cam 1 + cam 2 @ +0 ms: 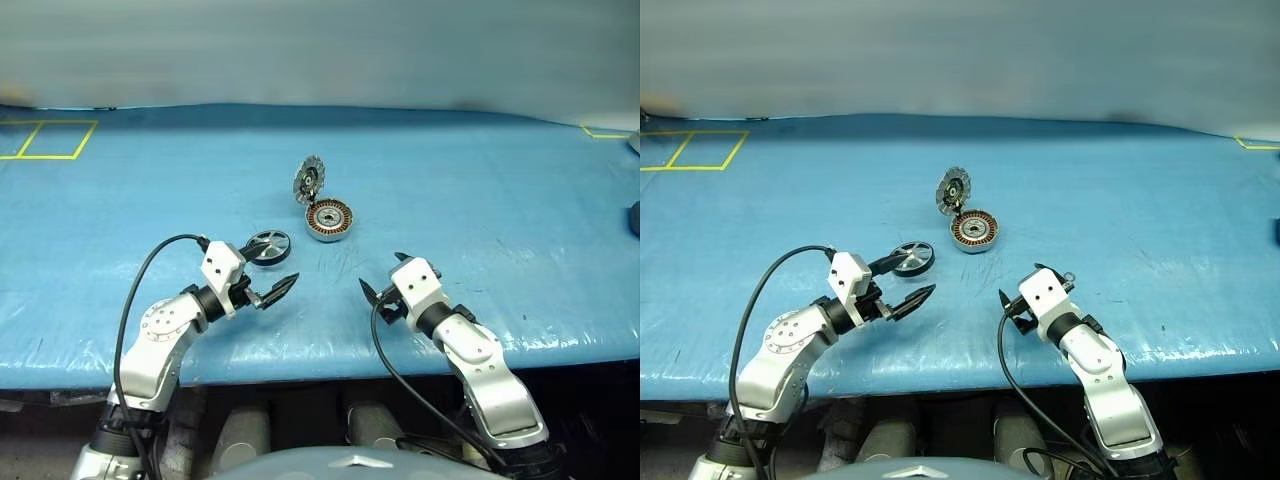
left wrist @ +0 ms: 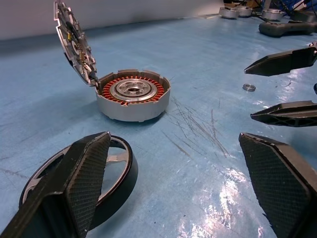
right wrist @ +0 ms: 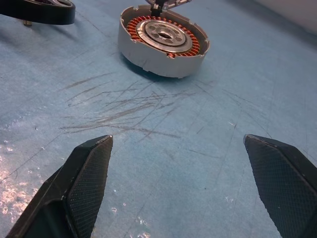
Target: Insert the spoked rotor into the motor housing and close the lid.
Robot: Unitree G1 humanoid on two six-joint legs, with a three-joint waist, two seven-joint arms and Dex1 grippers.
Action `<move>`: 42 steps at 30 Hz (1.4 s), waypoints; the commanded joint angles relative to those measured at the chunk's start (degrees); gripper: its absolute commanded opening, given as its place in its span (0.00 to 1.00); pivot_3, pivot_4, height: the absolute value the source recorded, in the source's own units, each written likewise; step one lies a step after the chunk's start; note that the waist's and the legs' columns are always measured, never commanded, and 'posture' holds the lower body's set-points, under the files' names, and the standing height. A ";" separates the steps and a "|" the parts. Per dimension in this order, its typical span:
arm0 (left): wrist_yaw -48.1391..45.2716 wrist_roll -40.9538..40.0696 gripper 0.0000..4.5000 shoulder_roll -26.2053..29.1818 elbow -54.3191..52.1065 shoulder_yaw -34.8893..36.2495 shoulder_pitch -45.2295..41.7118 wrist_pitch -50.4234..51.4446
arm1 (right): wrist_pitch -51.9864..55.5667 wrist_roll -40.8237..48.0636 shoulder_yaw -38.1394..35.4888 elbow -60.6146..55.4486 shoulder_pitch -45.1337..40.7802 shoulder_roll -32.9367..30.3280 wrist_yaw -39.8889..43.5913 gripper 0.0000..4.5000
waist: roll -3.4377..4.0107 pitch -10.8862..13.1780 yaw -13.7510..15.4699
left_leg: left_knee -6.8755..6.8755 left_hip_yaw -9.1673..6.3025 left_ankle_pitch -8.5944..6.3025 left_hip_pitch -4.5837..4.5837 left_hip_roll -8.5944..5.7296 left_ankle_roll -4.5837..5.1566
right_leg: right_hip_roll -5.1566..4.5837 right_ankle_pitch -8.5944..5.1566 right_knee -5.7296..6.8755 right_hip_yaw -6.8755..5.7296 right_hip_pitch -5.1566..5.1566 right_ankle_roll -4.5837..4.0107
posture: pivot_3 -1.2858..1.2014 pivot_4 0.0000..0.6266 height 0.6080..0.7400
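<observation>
The blue surface (image 1: pixel 480 200) carries everything. Both hands hover near its front edge, the left hand (image 1: pixel 268 287) and right hand (image 1: pixel 385 290) each spread wide and holding nothing. The motor housing (image 1: pixel 329 219) sits mid-surface, at twelve o'clock from the hands, with its lid (image 1: pixel 309 180) standing open at eleven o'clock. The spoked rotor (image 1: pixel 267 247) rests tilted on its shaft at eight o'clock from the housing, just beyond the left hand. Judged best: approach low, pinch the rotor's rim, and keep it level.
</observation>
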 commanded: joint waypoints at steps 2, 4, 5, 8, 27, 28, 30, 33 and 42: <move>0.70 0.22 1.00 0.82 -0.36 1.53 -0.88 0.37 | -0.22 0.04 -0.47 -2.43 -0.22 0.01 -0.21 0.99 | 0.00 0.00 0.00 | 0.00 0.00 0.00 0.00 0.00 0.00 | 0.00 0.00 0.00 0.00 0.00 0.00 | 0.52 0.24 1.00; 1.44 0.38 1.00 1.30 0.05 2.58 -1.98 0.77 | -0.21 0.00 -0.31 -2.20 -0.39 0.15 -0.23 0.99 | 0.00 0.00 0.02 | 0.00 0.00 0.00 0.00 0.00 0.00 | 0.00 0.00 0.01 0.00 0.00 0.00 | 0.52 0.24 1.00; 1.58 0.60 1.00 1.78 -0.02 2.94 -2.39 1.01 | -0.18 -0.06 -0.17 -2.02 -0.48 0.25 -0.28 0.99 | 0.00 0.00 0.04 | 0.00 0.00 0.00 0.00 0.00 0.00 | 0.00 0.00 0.01 0.00 0.00 0.00 | 0.52 0.24 1.00; 1.66 0.75 1.00 3.28 0.13 4.03 -4.20 2.26 | -0.15 -0.15 0.08 -1.65 -0.72 0.50 -0.38 0.99 | 0.00 0.00 0.01 | 0.01 0.00 0.00 0.02 0.00 0.00 | 0.01 0.00 0.02 0.00 0.00 0.00 | 0.52 0.24 1.00; -22.19 12.28 1.00 14.29 28.82 -10.88 -39.20 6.80 | -0.66 -1.93 0.57 -1.20 -0.70 1.98 -2.57 0.99 | -0.02 0.02 -0.05 | -0.01 -0.05 0.00 -0.13 -0.02 0.00 | 0.10 -0.06 0.00 -0.01 -0.08 0.02 | 0.52 0.24 1.00; -23.13 13.30 1.00 14.15 30.43 -11.95 -40.19 6.40 | -0.62 -1.95 0.54 -1.39 -0.36 2.19 -2.78 0.99 | -0.02 0.02 -0.09 | -0.01 -0.05 -0.01 -0.12 -0.02 0.02 | 0.11 -0.07 0.00 0.00 -0.09 0.01 | 0.52 0.24 1.00; -24.75 15.82 1.00 13.79 33.40 -14.28 -41.79 4.83 | -0.64 -2.18 0.42 -1.70 0.50 2.39 -3.37 0.99 | -0.01 0.03 -0.18 | -0.02 -0.07 -0.03 -0.16 -0.01 0.05 | 0.13 -0.09 0.01 0.00 -0.11 0.00 | 0.52 0.24 1.00; -25.34 17.83 1.00 12.33 37.66 -15.66 -43.59 3.27 | -0.64 -2.34 0.27 -2.17 1.51 2.61 -3.98 0.99 | -0.02 0.03 -0.04 | -0.02 -0.10 -0.03 -0.23 -0.01 0.05 | 0.12 -0.09 0.02 -0.01 -0.15 0.01 | 0.52 0.24 1.00; -27.33 20.10 1.00 9.21 41.51 -16.14 -44.68 1.97 | -0.38 -3.06 -0.18 -3.16 3.37 3.14 -5.52 0.99 | -0.02 0.04 0.00 | 0.07 -0.12 -0.03 -0.25 -0.01 0.05 | 0.13 -0.09 0.07 0.00 -0.14 0.01 | 0.52 0.24 1.00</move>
